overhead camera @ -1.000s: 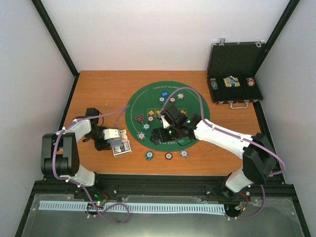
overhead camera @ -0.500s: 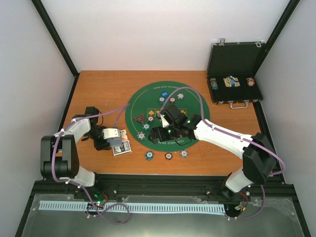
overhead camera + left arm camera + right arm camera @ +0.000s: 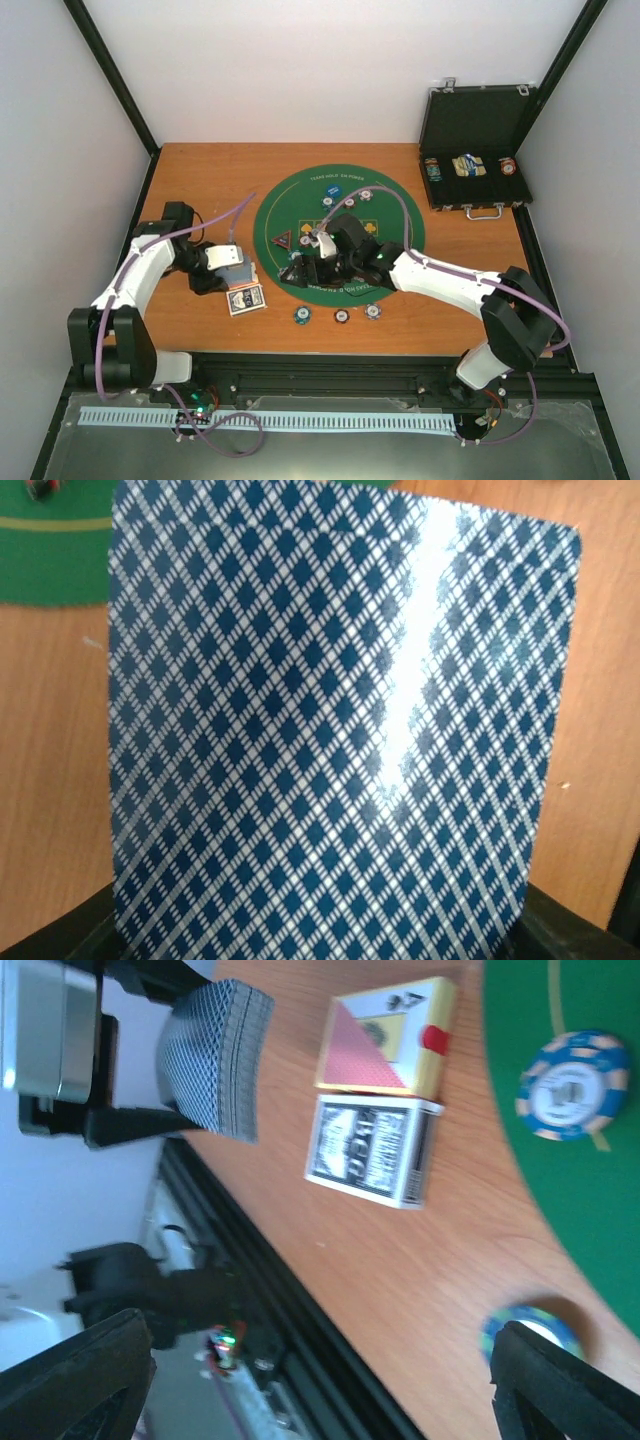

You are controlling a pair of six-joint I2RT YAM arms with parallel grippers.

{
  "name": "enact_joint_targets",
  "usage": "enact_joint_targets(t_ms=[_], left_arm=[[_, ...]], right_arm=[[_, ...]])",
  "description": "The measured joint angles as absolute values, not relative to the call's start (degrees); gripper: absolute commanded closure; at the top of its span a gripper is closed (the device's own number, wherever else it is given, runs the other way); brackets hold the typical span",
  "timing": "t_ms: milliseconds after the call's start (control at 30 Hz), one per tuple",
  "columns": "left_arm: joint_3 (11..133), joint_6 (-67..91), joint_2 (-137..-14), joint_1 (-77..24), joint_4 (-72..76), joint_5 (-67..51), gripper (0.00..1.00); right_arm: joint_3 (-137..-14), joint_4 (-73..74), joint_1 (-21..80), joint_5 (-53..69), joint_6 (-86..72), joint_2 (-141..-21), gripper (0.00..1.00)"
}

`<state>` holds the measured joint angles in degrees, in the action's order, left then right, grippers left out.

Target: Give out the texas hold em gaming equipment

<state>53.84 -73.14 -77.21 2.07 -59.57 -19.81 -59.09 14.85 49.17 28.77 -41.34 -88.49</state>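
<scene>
Working over a wooden desk (image 3: 200, 180) with a green mat (image 3: 395, 205). Grasping the card deck (image 3: 330, 740) in the left hand (image 3: 222, 268), left of the mat; hovering the right hand (image 3: 303, 268) released above it. Seeming midway: chips (image 3: 341, 316) placed, cards awaiting dealing.

Card box (image 3: 246, 299) left of mat (image 3: 270, 215)

The wooden table (image 3: 200, 180) is bearing a green mat (image 3: 392, 215); card boxes (image 3: 246, 299) are lying left of it, chips (image 3: 341, 316) just nearer, a black case (image 3: 480, 190) far-right.
</scene>
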Motion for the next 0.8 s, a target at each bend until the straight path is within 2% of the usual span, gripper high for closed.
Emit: enact_joint_targets(t_ms=[267,533,800], left_arm=[[59.24,-69.63,-71.55,-1.17,-66.28,-25.04,0.99],[59.81,-66.41,-69.06,-6.39,-68.97,-25.12,0.99],[61.65,-64.55,-69.06,-7.81,-69.93,-25.06,0.99]], right_arm=[[-56.88,-4.86,49.17,38.94,-53.74,-92.6,0.24],[-54.72,-19.53,49.19,43.33,-62.61,-93.51,0.3],[-54.19,-24.29,49.82,44.25,-65.98,-95.66,0.32]])
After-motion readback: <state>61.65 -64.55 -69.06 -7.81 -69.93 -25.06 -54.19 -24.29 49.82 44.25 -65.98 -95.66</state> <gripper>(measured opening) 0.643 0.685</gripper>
